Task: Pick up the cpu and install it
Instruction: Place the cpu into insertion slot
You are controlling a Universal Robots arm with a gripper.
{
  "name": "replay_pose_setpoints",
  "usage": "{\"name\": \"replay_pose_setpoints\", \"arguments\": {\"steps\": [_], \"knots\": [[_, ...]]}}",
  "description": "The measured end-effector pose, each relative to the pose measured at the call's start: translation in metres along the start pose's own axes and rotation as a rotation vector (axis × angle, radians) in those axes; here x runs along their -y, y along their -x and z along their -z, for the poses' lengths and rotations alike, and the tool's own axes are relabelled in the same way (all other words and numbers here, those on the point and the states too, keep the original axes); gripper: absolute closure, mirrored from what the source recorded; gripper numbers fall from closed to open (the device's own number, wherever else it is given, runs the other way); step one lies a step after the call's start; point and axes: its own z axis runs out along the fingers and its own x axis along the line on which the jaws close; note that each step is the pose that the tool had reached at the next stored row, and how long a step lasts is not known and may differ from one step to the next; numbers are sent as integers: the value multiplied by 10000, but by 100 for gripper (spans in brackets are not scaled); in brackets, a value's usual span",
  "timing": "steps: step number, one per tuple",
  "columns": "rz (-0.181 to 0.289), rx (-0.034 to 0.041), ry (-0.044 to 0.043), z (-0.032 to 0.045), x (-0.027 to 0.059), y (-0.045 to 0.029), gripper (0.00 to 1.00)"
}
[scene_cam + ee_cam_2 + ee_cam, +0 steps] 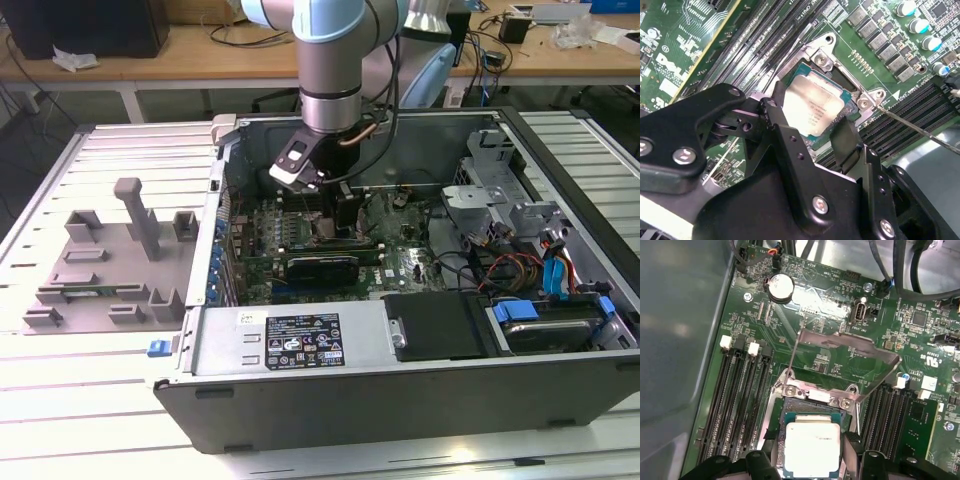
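I reach down from my arm into an open grey steel computer case (400,390), which lies flat on a ribbed metal table (120,140). Pale wooden workbenches (180,55) line the room behind. My claw (335,215) is narrowed to a chip's width. In both wrist views its black, bolt-studded fingers (776,110) press the opposite edges of the cpu (812,107), holding it over the socket (790,390) directly below.

The cpu (812,445) is a flat square with a matt silvery lid and a thin green rim. The socket is a dark square framed in bright screwed metal, and a strip of its contact field shows just past the chip. Beyond my fingertips its shiny bent load plate (850,352) stands tilted open. A thin wire lever (920,131) slants away to one side. Long dark memory slots (735,400) flank me on both sides on the glossy green motherboard (755,325), and a round coin battery (780,287) sits farther off. Well away from me, outside the case, a grey plastic tray (90,290) of upright blocks rests on the table.
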Motion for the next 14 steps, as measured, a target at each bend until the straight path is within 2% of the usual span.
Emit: {"name": "replay_pose_setpoints", "arguments": {"steps": [7,8,10,14], "knots": [[-5,-22,6,-15,5,-2,37],[-4,-46,10,-28,5,-3,37],[-12,-140,34,-52,7,-6,37],[-10,-138,33,-61,7,-6,37]]}}
